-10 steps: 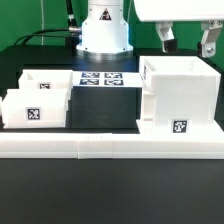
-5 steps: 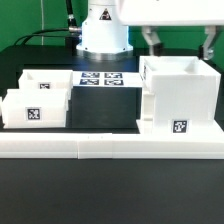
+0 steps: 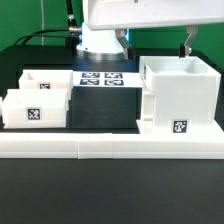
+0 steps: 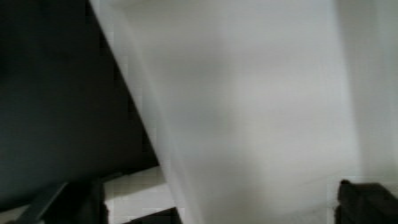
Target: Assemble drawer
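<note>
On housing [image 3: 186,88] front, 1 black-and-white tag [image 3: 180,127]

A matte black desk [image 3: 110,200] fills the scene, with a long low white border wall [image 3: 60,148] running across it from side to side. Farther back the flat white marker board [image 3: 100,79] lies on the desk, and a black cable [image 3: 45,34] curves over the dark rear at the exterior view's left. The light is even and soft, with only faint shadows.
</note>
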`<state>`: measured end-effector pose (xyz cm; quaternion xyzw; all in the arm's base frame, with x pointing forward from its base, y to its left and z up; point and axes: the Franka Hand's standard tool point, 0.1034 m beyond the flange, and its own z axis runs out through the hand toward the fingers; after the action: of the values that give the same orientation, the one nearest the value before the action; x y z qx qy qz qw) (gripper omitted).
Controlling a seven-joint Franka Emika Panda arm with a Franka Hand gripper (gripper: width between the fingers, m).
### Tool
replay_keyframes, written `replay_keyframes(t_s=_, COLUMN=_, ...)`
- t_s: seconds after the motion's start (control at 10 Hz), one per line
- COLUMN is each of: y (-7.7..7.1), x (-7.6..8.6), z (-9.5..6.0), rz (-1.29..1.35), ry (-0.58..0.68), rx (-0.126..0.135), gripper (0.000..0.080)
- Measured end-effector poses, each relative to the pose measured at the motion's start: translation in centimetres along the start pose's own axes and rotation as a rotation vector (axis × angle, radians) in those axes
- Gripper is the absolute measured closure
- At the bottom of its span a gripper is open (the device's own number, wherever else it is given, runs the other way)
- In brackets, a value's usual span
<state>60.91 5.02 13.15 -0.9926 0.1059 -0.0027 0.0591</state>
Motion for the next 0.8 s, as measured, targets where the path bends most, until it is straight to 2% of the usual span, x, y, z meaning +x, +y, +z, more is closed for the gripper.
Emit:
replay_keyframes(t_s=0.1, y=0.4, x=0.0, z=0.0, rz=-0.089, ry=0.0, rx=-0.001, gripper=0.0151)
replay_keyframes(t_s=0.2, y=2.3, x=-0.3, z=-0.1, rz=-0.227, ry=-0.006, rx=-0.008, gripper=0.0151)
replay_keyframes(t_s=0.3, y=4.9, x=-0.8, z=-0.4, rz=-0.315, ry=-0.011, rx=-0.017, gripper=0.0151)
replay_keyframes(t_s=0.5, y=8.9, x=-1.3, z=-0.1, rz=-0.279, ry=0.014, rx=-0.041, gripper=0.0151)
replay_keyframes(t_s=0.6, y=10.2, x=-1.8, z=0.7, rz=-0.271, ry=0.047, rx=-0.061, gripper=0.0151)
replay_keyframes(t_s=0.7, y=11.2, x=-2.5, z=1.5, rz=-0.285, ry=0.049, rx=-0.07, gripper=0.0151)
replay_keyframes(t_s=0.8, y=11.1, x=-2.5, z=1.5, rz=-0.278, ry=0.046, rx=-0.068, gripper=0.0151)
